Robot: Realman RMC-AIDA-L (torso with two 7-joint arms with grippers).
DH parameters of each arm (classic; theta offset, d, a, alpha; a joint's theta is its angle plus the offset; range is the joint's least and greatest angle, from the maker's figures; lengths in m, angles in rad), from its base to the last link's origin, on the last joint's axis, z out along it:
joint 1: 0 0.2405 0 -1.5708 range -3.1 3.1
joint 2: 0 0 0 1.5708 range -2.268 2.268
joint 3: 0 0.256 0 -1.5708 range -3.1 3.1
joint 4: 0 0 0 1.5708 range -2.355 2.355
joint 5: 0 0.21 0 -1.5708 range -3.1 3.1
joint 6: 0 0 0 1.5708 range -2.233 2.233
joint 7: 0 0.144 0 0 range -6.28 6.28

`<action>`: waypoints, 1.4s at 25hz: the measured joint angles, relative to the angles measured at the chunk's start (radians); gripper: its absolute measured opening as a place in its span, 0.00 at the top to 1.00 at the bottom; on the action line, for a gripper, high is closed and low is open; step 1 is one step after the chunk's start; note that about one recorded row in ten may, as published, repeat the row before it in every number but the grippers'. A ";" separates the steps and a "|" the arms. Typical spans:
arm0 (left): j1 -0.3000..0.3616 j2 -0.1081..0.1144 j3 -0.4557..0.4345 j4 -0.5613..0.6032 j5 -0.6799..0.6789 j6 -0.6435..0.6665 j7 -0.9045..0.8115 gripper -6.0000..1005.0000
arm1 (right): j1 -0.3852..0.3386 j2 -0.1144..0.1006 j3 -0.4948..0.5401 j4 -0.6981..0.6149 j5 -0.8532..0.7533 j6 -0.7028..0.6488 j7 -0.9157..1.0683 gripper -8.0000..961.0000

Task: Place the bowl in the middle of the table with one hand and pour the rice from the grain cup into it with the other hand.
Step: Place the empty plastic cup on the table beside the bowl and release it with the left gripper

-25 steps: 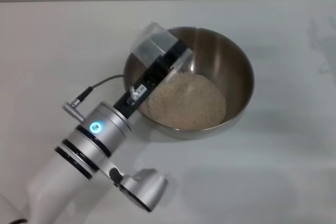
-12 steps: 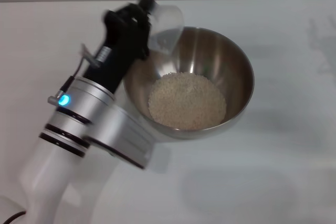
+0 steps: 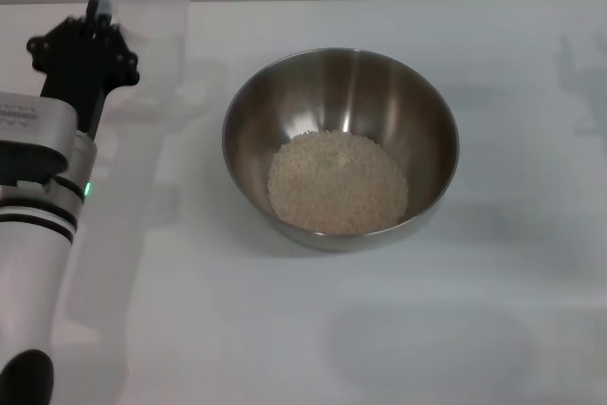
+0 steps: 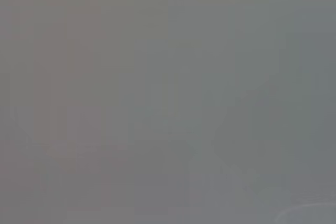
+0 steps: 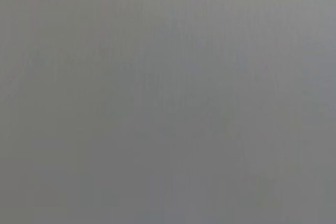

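Although the wrist views showed nothing usable, the head view had the bowl (image 3: 341,144) sitting upright near the middle of the counter (image 3: 379,329), with the rice (image 3: 339,182) heaped in its bottom. The left end effector (image 3: 83,49) hung well to the left of the bowl; it was nearly closed, pinching the clear plastic cup, which could be made out only faintly there. The right arm was out of sight. The steel bowl looked stiff and smooth, likely slippery and somewhat weighted by grain, so its rim seemed the best place to grip.
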 joint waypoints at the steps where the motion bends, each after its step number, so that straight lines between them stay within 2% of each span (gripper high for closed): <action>1: -0.018 0.000 -0.003 0.041 -0.023 -0.048 -0.072 0.91 | -0.002 0.001 0.000 -0.001 -0.001 -0.002 0.000 0.50; 6: -0.041 0.000 -0.018 0.090 -0.033 -0.165 -0.168 0.91 | -0.003 0.002 0.000 0.000 -0.001 -0.003 0.001 0.50; 11: -0.046 0.000 -0.032 0.098 -0.034 -0.232 -0.188 0.90 | -0.003 0.002 -0.001 0.000 -0.003 -0.001 0.001 0.50; 20: -0.043 -0.001 -0.043 0.100 -0.035 -0.267 -0.203 0.90 | -0.003 0.002 -0.002 0.000 -0.004 0.004 0.000 0.50; 31: -0.020 0.007 -0.039 0.121 -0.024 -0.272 -0.341 0.89 | -0.002 0.002 0.000 0.003 -0.004 0.003 0.000 0.50; 35: -0.005 0.009 -0.035 0.115 -0.009 -0.266 -0.353 0.70 | 0.000 0.001 0.000 0.003 -0.004 0.003 0.000 0.50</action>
